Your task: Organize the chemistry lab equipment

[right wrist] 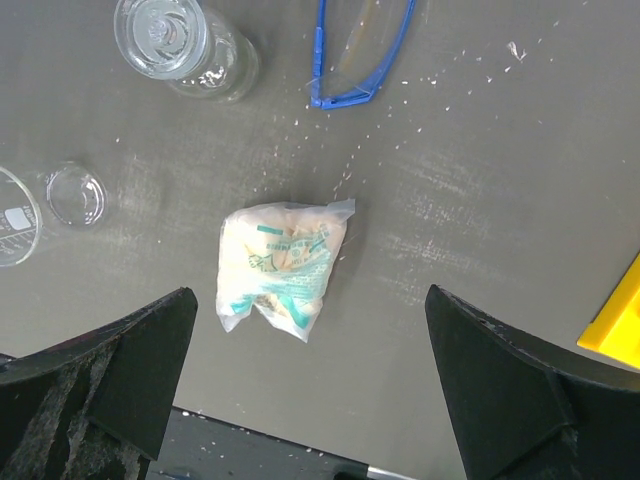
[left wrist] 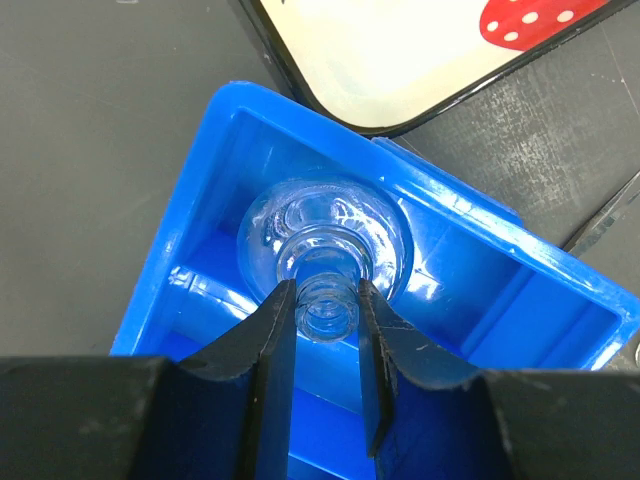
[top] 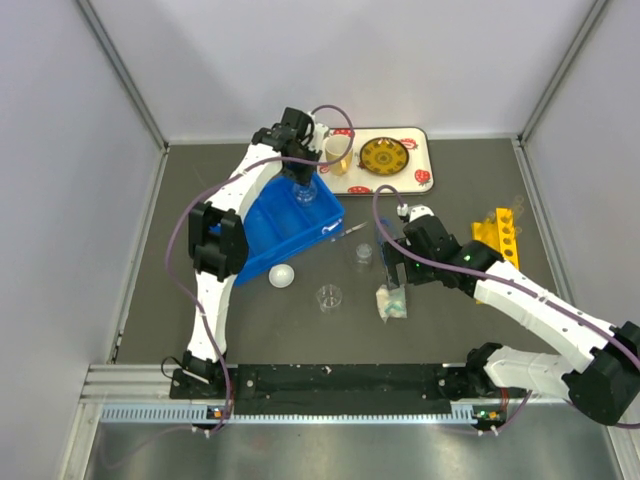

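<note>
left gripper [left wrist: 322,292]: we've got it pinched narrow on the neck of the glass flask [left wrist: 325,235], one finger on each side.
flask location: down inside the blue bin [left wrist: 200,170], in the corner nearest the white tray [left wrist: 400,60]. We can't tell if the belly is resting on the bin floor.
worry #1: if we let go while it's hanging, it drops. It's glass on hard plastic, so it could crack or bounce.
worry #2: the belly is round, so once freed we reckon it'll roll and knock the bin wall.
worry #3: the neck is smooth and the grip is thin, so any tilt or jerk could slip it out early.
right gripper [right wrist: 308,300]: spread wide with nothing in it, hanging right over the white-and-teal packet [right wrist: 280,265] on the table.
worry #4: the packet is soft and crinkly, so the fingers may just squash it or pinch a corner.
worry #5: the goggles [right wrist: 350,60] and a small beaker [right wrist: 185,45] sit near the packet. A sloppy descent or wide swing could clip the glass and tip it.
</note>
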You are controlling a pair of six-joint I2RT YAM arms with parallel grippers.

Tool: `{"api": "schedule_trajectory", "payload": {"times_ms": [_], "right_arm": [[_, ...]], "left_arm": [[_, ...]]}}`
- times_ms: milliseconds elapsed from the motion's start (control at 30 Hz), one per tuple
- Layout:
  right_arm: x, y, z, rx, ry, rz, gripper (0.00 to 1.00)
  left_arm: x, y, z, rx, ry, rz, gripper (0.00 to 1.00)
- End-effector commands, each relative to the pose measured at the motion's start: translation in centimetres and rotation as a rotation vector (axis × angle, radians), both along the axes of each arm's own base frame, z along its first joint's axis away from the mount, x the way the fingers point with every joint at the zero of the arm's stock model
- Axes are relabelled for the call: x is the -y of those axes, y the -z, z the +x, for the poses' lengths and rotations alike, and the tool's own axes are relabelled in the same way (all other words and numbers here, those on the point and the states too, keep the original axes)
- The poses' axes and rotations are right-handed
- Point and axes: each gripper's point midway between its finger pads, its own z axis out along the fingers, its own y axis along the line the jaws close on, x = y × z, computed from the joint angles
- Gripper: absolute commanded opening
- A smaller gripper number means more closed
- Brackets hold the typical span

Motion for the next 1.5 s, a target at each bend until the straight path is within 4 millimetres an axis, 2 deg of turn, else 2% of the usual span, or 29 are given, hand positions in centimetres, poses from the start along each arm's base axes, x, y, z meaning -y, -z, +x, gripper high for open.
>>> {"api": "schedule_trajectory", "payload": {"times_ms": [0,33,133,267,367,600,700,733,800,833,900,933,967,1000,1033,1067,1100,1133,1167,1200,1233,1300,1467], "right_arm": [[-1.0,-1.9,1.0,0.045,0.000,0.056,0.99],[-1.0,-1.8,1.0,0.043,0.002,0.054,0.99],[-1.1,-2.0,0.9,0.042,0.002,0.066,0.99],[-1.1,-2.1,0.8,0.044,0.003,0.074,0.99],[-1.1,-2.2,0.6,0.044,0.004,0.083,0.99],[-1.1,-2.4,0.3,0.046,0.001,0.102,0.99],[-1.3,-2.7,0.3,0.049,-0.003,0.111,0.99],[-1.3,-2.7,0.2,0.047,-0.006,0.114,0.99],[-1.4,-3.0,0.3,0.055,-0.011,0.121,0.99],[-1.3,-3.2,0.3,0.059,-0.011,0.119,0.99],[-1.3,-3.6,0.3,0.070,-0.022,0.117,0.99],[-1.1,-3.8,0.3,0.075,-0.022,0.114,0.99],[-1.0,-3.9,0.2,0.078,-0.027,0.110,0.99],[-1.0,-4.1,0.2,0.081,-0.030,0.107,0.99],[-0.8,-4.3,0.2,0.087,-0.028,0.109,0.99],[-0.7,-4.5,0.1,0.093,-0.029,0.110,0.99],[-0.6,-4.6,0.0,0.095,-0.027,0.108,0.99],[-0.4,-4.8,-0.2,0.103,-0.026,0.111,0.99],[-0.2,-4.9,-0.3,0.106,-0.023,0.112,0.99],[0.0,-5.0,-0.4,0.108,-0.019,0.110,0.99],[0.2,-5.1,-0.5,0.114,-0.013,0.108,0.99],[0.7,-5.4,-1.0,0.117,-0.005,0.119,0.99],[1.7,-6.0,-2.6,0.125,0.010,0.155,0.99]], "left_arm": [[0.0,-2.2,2.3,0.101,0.005,-0.030,0.00],[-0.2,-2.1,2.4,0.100,0.000,-0.024,0.07],[-0.6,-1.4,2.4,0.087,-0.009,-0.010,0.18],[-1.0,-1.6,2.5,0.093,-0.020,-0.010,0.42],[-1.3,-1.8,2.6,0.095,-0.027,-0.013,0.51],[-1.3,-2.7,2.3,0.104,-0.038,-0.028,0.55],[-1.0,-5.0,1.6,0.125,-0.043,-0.068,0.55],[-0.8,-6.8,1.1,0.145,-0.048,-0.091,0.54],[-0.4,-7.9,0.0,0.145,-0.030,-0.115,0.54],[0.1,-10.0,-1.0,0.173,-0.021,-0.143,0.54],[0.9,-10.6,-2.8,0.169,-0.002,-0.157,0.54],[0.9,-12.5,-3.8,0.199,0.000,-0.173,0.54],[0.8,-11.6,-4.8,0.176,-0.002,-0.159,0.54],[0.9,-11.9,-5.6,0.176,-0.004,-0.159,0.54],[1.3,-13.2,-6.9,0.192,0.002,-0.172,0.54],[1.2,-12.3,-7.9,0.168,-0.003,-0.155,0.54],[2.3,-12.4,-9.2,0.164,0.018,-0.162,0.54],[2.4,-13.4,-10.4,0.185,0.030,-0.165,0.53],[2.6,-12.5,-11.4,0.170,0.039,-0.144,0.53],[4.1,-12.5,-12.9,0.158,0.051,-0.162,0.53],[4.6,-13.1,-14.1,0.159,0.056,-0.182,0.53],[6.1,-11.8,-16.3,0.115,0.066,-0.192,0.52],[7.6,-9.2,-20.4,0.015,0.063,-0.210,0.51]]}}
